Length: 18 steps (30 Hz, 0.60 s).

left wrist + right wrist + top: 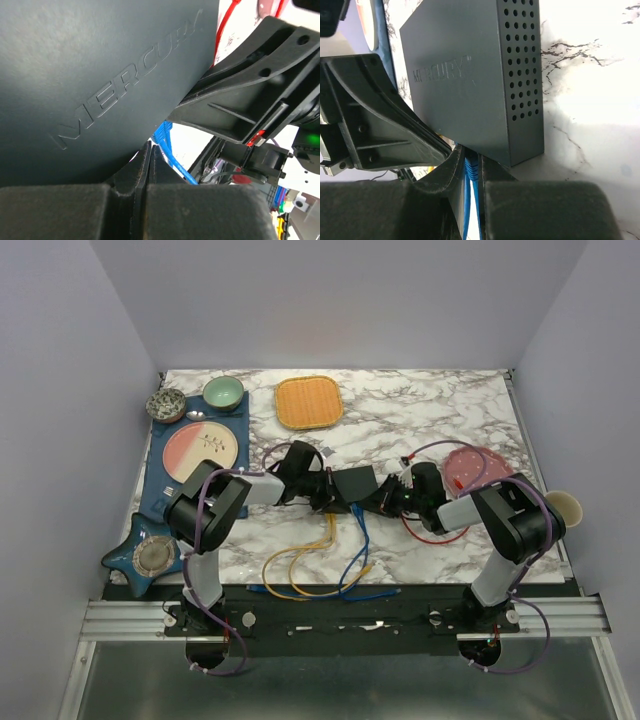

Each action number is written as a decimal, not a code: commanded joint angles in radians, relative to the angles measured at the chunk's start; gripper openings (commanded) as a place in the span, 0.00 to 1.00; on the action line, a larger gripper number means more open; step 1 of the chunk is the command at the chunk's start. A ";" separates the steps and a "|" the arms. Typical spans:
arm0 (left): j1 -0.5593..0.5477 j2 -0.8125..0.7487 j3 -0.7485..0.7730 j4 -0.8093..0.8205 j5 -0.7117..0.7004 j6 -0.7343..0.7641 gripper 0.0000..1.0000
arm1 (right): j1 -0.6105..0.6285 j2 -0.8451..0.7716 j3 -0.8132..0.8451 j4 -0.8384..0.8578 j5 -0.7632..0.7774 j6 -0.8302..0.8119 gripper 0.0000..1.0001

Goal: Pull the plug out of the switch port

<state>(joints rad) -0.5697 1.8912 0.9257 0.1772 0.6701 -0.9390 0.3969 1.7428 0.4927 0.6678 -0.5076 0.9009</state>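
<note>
Switch (470,80) lies flat on the marble worktop (440,410), about the middle of it, hemmed in between the two arms' claws. Its matte black top face bears raised MERCURY lettering, and one narrow side is pierced with rows of vent holes. The right claw (470,172) is closed on the blue plug (471,167) right at the switch's edge, a finger on either side of it. From there the blue cable (362,542) runs back toward the near edge of the worktop. The left claw (146,157) is fully closed with nothing between its fingers. Its tips are close by the switch's top face; whether they touch it I cannot tell. A yellow cable (300,562) loops over the worktop in front of the switch. Far back sit an orange woven mat (309,402) and a green bowl (223,392). A pink plate (200,448) rests on a blue tray (160,495) at the left.
</note>
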 commanded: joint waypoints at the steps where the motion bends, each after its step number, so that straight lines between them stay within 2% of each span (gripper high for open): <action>1: -0.001 0.049 0.036 -0.061 -0.018 -0.030 0.00 | -0.001 0.018 0.014 -0.076 -0.038 -0.060 0.01; 7: 0.001 0.089 0.059 -0.062 -0.104 -0.106 0.00 | 0.013 0.026 0.014 -0.140 -0.108 -0.109 0.01; 18: 0.005 0.065 0.039 -0.067 -0.182 -0.123 0.00 | 0.022 -0.020 0.000 -0.272 -0.173 -0.201 0.01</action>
<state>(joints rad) -0.5774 1.9327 0.9741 0.1368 0.6697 -1.0538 0.3927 1.7210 0.5129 0.5636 -0.5819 0.7715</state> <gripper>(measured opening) 0.009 0.183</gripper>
